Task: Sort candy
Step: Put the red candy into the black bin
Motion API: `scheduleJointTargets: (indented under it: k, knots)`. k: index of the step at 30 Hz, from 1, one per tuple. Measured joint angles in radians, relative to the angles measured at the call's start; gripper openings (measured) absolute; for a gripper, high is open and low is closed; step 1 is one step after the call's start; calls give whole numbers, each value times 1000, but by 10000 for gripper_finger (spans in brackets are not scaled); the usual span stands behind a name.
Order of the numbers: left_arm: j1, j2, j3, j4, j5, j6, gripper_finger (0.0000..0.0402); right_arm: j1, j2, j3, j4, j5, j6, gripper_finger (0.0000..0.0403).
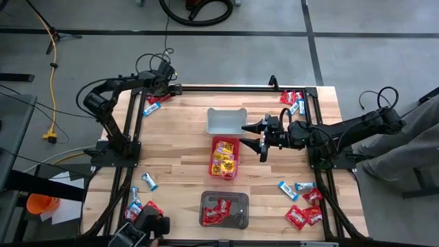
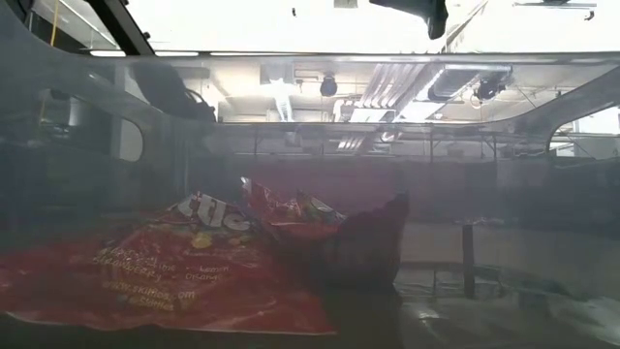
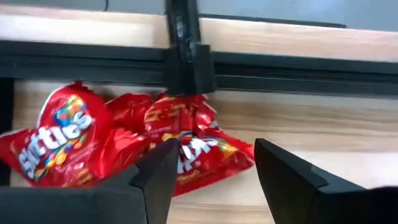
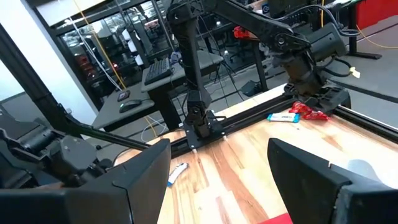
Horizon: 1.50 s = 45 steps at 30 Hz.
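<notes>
- High view: the left gripper (image 1: pixel 163 81) is at the upper left of the frame, at the far left corner of the counter (image 1: pixel 178 154), over a small pile of candy (image 1: pixel 154 103).
- Left wrist view: its fingers (image 3: pixel 158 180) are spread, with red packets (image 3: pixel 124 140) lying between and just ahead of them, beside the black frame rail (image 3: pixel 186 62). Nothing is pinched yet.
- In the high view, the right gripper (image 1: pixel 257 137) hangs at the centre of the frame, just right of the pink bin (image 1: pixel 225 141), which holds yellow packets. Its fingers (image 4: pixel 140 174) are spread and empty.
- More candy lies in heaps at the upper right (image 1: pixel 292 100), lower right (image 1: pixel 305 202) and lower left (image 1: pixel 140 199) of the frame. Red packets already fill the dark bin (image 1: pixel 224 197) at the lower centre; the grey bin (image 1: pixel 226 120) above the pink one looks empty.
- Step in hand, as I judge: the left arm is going for a red packet at its corner, while the right arm appears to wait over the bins.
- The next move calls for lowering the fingers around one single packet, pressing them on it, then lifting it clear of the rail and carrying it to the dark bin.
- The packets overlap, so two may come up together.
</notes>
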Motion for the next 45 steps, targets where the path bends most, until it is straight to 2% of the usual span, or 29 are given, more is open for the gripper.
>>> scheduleJointTargets:
  k: [3,6,10,13,15,22,31,34,37,41,45]
  knots:
    - [1,1,-1,-2,-25,-23,181,0,0,0,-1,0,34,263]
    - [5,1,-6,-6,-36,-10,149,0,0,0,-6,0,53,264]
    - [8,11,-10,-21,-32,-6,86,0,0,0,-7,0,76,263]
    - [8,33,-7,-34,-1,5,30,1,0,0,-7,0,80,264]
    - [3,43,-6,-33,35,9,9,1,0,0,-7,-1,80,263]
    - [-23,-14,-14,-41,131,9,1,1,0,0,-7,-5,100,263]
    - [-93,-321,-12,42,193,97,0,1,0,0,-3,-6,64,263]
    - [-168,-446,-12,55,231,129,0,-7,0,0,37,-8,60,263]
    - [-296,-561,-12,92,263,153,0,-20,0,0,111,-9,56,263]
    - [-525,-670,-12,174,270,192,0,-34,0,0,205,-9,-3,263]
    - [-771,-719,-11,300,269,211,0,-39,0,0,244,-16,-37,263]
